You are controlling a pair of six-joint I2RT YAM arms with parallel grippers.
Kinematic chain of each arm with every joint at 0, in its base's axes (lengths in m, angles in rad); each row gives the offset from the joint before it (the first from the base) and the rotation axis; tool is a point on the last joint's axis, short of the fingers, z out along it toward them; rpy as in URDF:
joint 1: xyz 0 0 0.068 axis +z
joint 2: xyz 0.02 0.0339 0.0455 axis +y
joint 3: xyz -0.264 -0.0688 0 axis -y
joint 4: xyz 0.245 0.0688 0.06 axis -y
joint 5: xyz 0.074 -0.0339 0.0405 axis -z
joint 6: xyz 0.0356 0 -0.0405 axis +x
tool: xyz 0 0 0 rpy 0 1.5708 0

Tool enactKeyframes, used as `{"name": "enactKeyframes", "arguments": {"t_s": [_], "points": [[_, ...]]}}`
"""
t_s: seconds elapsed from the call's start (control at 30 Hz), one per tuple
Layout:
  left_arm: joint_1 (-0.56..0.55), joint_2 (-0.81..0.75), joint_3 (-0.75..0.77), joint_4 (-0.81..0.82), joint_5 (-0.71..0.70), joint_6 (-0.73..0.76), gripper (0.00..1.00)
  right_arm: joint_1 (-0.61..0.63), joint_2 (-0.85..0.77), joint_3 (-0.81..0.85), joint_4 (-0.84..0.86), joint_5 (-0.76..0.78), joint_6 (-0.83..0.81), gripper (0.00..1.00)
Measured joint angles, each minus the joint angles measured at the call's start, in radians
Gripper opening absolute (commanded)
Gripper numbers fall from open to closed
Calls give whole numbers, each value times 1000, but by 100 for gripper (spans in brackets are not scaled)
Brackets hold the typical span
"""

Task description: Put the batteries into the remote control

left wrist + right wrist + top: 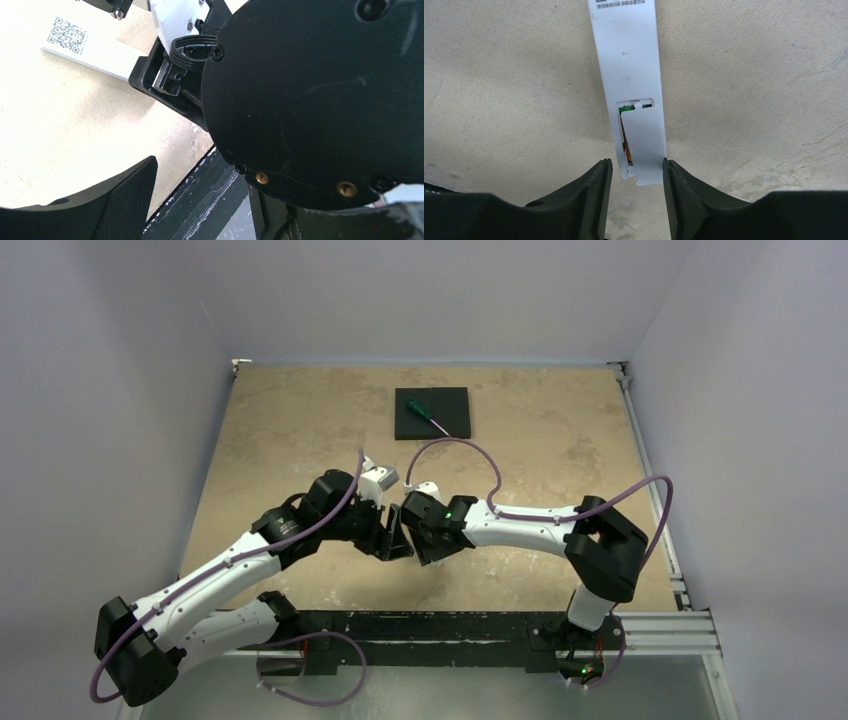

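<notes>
We see a beige, stone-patterned table (pixel 560 460). Near its middle lies the slim white rectangular plastic remote control (pixel 626 60), back side up, and we place everything else from it. Two white-and-black robot arms lean in over the remote control, one from either side, so from above it is hidden beneath them. Beyond its far end, well apart, sits a black square pad (pixel 450 420).

The right hand (pixel 635 167) is at the remote control's near end, with its two dark fingers (pixel 599 190) straddling that end. They stand moderately apart and clamp nothing, with a gap showing on one side.

The left hand (pixel 393 540) hovers just beside the remote control. Its fingers (pixel 125 200) are spread wide and hold nothing.

A thin green-handled screwdriver (pixel 428 418) lies on the pad. A small flat white cover strip (pixel 644 140) rests askew over the remote control's open compartment. The gold-and-green batteries (pixel 625 145) show as a sliver inside that compartment, beside the cover strip.
</notes>
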Motion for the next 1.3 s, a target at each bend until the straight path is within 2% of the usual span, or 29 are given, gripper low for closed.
{"name": "enactKeyframes", "arguments": {"t_s": [0.8, 1.3], "points": [[0, 0, 0, 0, 1, 0, 65, 0, 1, 4, 0, -25, -11, 44], [0, 0, 0, 0, 1, 0, 65, 0, 1, 7, -13, -18, -10, 47]]}}
